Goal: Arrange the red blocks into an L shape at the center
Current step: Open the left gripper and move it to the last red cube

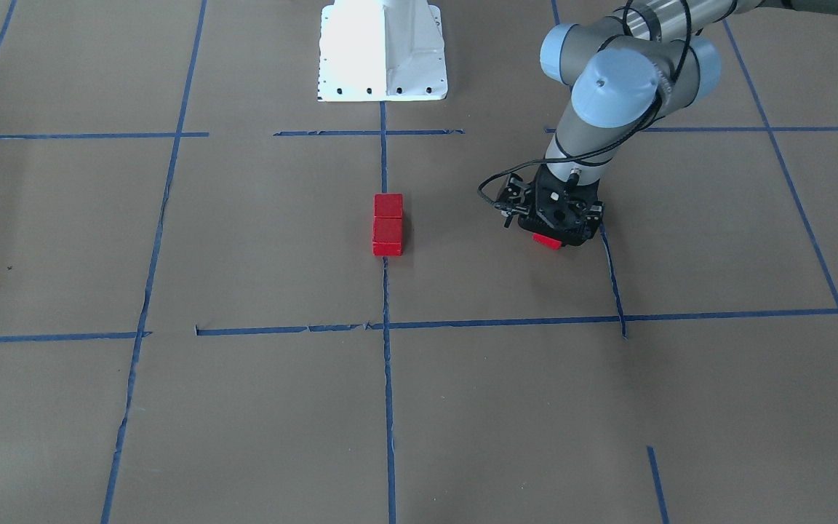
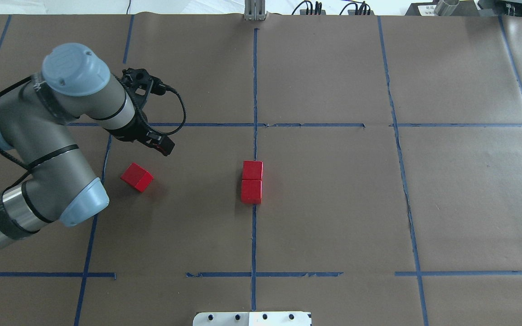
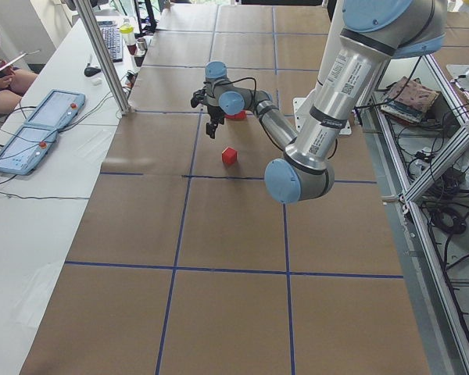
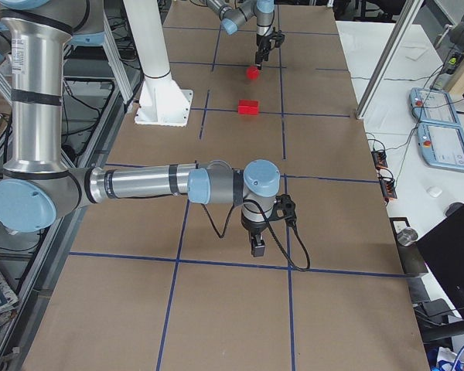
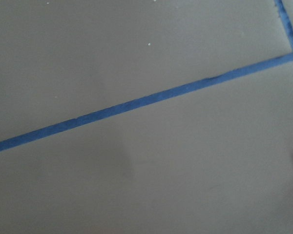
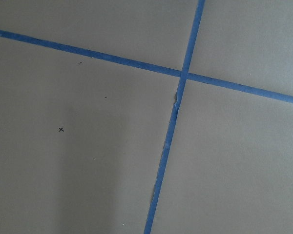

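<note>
Two red blocks (image 2: 251, 190) sit touching face to face at the middle of the center (image 2: 324, 203), lined up along the long blue tape line (image 2: 253, 235) that splits the cell, one at 12 o'clock of the other in the overhead view. The third red block (image 2: 137, 177) lies alone on the brown surface (image 2: 469, 203), well apart from the pair at their 9 o'clock, turned at an angle and close to the cell's 9 o'clock edge. The left claw (image 2: 163, 146) hangs over the surface at about 1 o'clock of that loose block and has hold of nothing; how far it is spread I cannot tell. The right claw (image 4: 257, 247) points down at the paper far from all three blocks, and its opening cannot be judged either
</note>
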Robot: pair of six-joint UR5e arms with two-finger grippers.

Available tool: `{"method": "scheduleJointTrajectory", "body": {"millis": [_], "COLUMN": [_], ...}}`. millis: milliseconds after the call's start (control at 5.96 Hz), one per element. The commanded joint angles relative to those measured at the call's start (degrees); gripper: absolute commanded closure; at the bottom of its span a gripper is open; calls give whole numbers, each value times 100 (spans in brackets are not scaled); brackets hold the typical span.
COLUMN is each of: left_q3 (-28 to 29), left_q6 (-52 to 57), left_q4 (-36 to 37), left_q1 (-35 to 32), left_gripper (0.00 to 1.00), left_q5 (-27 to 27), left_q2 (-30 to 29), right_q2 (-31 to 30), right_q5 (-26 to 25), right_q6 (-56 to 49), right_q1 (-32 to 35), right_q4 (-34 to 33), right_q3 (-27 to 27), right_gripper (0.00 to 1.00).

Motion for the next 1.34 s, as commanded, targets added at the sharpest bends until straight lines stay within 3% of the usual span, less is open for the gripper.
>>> {"method": "scheduleJointTrajectory", "body": {"millis": [0, 168, 335, 1174], "left_q3": [-31, 118, 267, 496], "left_q6": [282, 247, 238, -130], "left_q4": [-931, -1216, -1236, -1219], "left_q1": [67, 77, 146, 716], "left_gripper": [0, 0, 0, 0], "left_q5": [40, 58, 284, 304], "left_q2": [622, 712, 669, 608], "right_q2": [8, 16, 25, 25], "right_q5": [7, -2, -2, -2], "right_q6": [1, 1, 1, -8], "right_q1": [0, 0, 0, 0], "right_q4": [-8, -17, 0, 0], "right_q3": [-3, -20, -47, -56], "right_gripper": [0, 0, 0, 0]}}
